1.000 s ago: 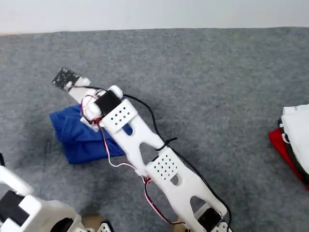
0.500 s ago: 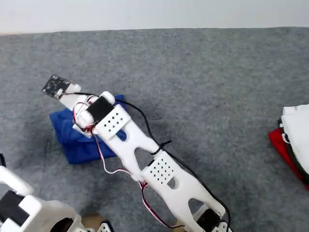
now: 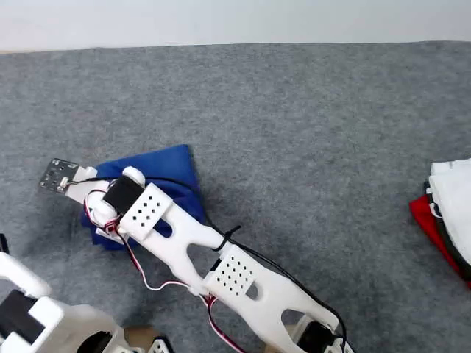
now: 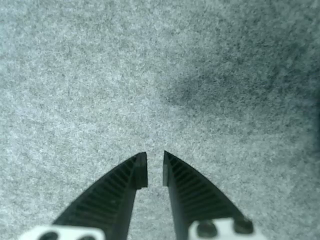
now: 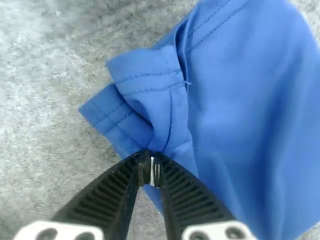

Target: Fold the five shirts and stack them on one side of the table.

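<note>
- The right claw (image 5: 150, 172) is shut but empty over the hem of the blue shirt (image 3: 165, 173), at 8 o'clock on the worktop (image 3: 294, 110).
- We move down to the hem to pinch it; the stack (image 3: 449, 213) is at 3 o'clock.
- The left claw (image 4: 155, 170) hangs slightly parted and empty.

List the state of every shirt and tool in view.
blue shirt: loosely folded, one edge bunched.
right tool: shut, empty, over the blue shirt's edge.
left tool: open a slit, empty, over bare table.
shirt stack: folded, piled at the table's edge, white on top.
</note>
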`<act>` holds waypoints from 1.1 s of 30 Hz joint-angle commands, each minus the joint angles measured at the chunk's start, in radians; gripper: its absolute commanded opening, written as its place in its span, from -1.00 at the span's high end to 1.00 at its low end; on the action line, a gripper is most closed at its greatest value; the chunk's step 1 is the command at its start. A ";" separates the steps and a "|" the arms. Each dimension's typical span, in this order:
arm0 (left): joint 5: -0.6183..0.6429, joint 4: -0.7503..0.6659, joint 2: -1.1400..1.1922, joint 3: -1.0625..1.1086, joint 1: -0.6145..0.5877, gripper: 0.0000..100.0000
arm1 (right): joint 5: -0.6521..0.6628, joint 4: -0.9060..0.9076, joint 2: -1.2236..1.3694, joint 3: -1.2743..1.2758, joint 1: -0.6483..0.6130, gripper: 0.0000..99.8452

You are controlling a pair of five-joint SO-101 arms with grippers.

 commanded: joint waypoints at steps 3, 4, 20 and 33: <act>-0.006 -0.021 -0.052 -0.012 0.009 0.86 | 0.012 0.039 -0.110 -0.012 -0.004 0.94; -0.006 -0.021 -0.052 -0.013 0.009 0.86 | 0.012 0.039 -0.131 -0.012 0.005 0.94; -0.005 -0.018 -0.054 -0.013 0.032 0.86 | 0.003 0.033 -0.108 -0.006 0.166 0.95; -0.002 0.028 -0.221 -0.008 0.170 0.86 | -0.083 0.042 0.004 -0.009 0.094 0.98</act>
